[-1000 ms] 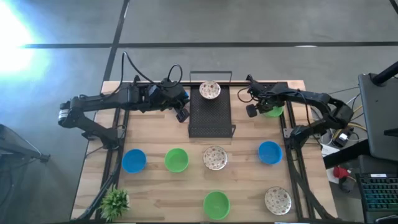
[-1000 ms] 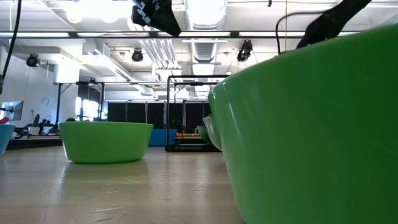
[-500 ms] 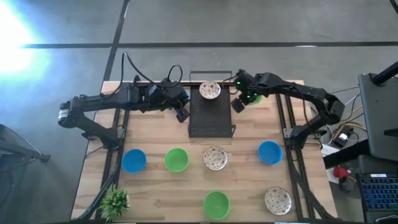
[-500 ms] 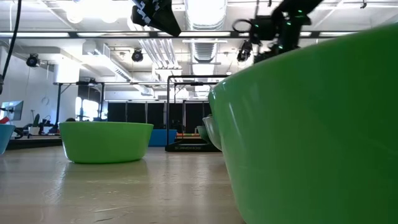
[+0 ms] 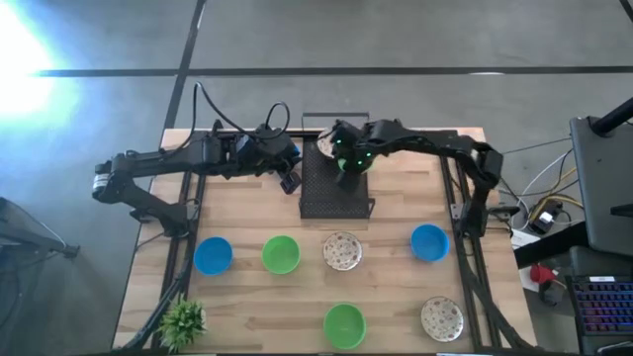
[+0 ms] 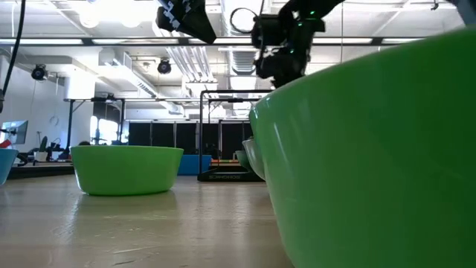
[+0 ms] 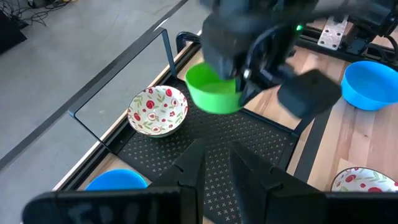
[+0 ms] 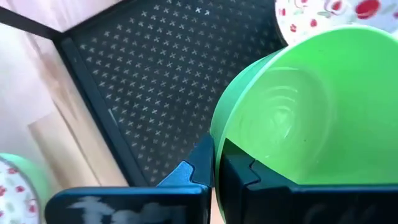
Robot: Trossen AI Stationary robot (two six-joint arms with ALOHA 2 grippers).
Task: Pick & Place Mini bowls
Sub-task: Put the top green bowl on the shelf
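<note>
My right gripper (image 5: 346, 158) holds a plain green mini bowl (image 7: 211, 93) in the air over the black mesh tray (image 5: 336, 193). A floral bowl (image 5: 333, 143) rests on its base at the tray's far end. A blue bowl (image 7: 115, 180) shows partly under my left arm by the tray's left edge. My left gripper (image 5: 288, 181) hovers left of the tray, its fingers a narrow gap apart on nothing. On the wooden table stand three blue bowls (image 5: 213, 254) (image 5: 428, 242), two green (image 5: 281, 254) (image 5: 343, 324) and two floral (image 5: 341, 251) (image 5: 442, 318). My right gripper pinches the green bowl's rim (image 8: 214, 134) between its two fingers, one finger (image 8: 193, 165) outside the wall and the other (image 8: 239, 171) inside the hollow. The bowl is lifted clear above the tray and tilted.
A small potted plant (image 5: 182, 318) stands at the table's near left corner. The tray has a raised wire rail (image 7: 118, 74) along its far side. Bare mesh lies in the tray's near half. In the low view a green bowl (image 6: 372, 149) fills the foreground.
My right gripper has carried the green bowl from the table's far right corner toward the left, up off the wood and over the tray. The bowl is now lifted clear above the mesh, near the floral bowl.
</note>
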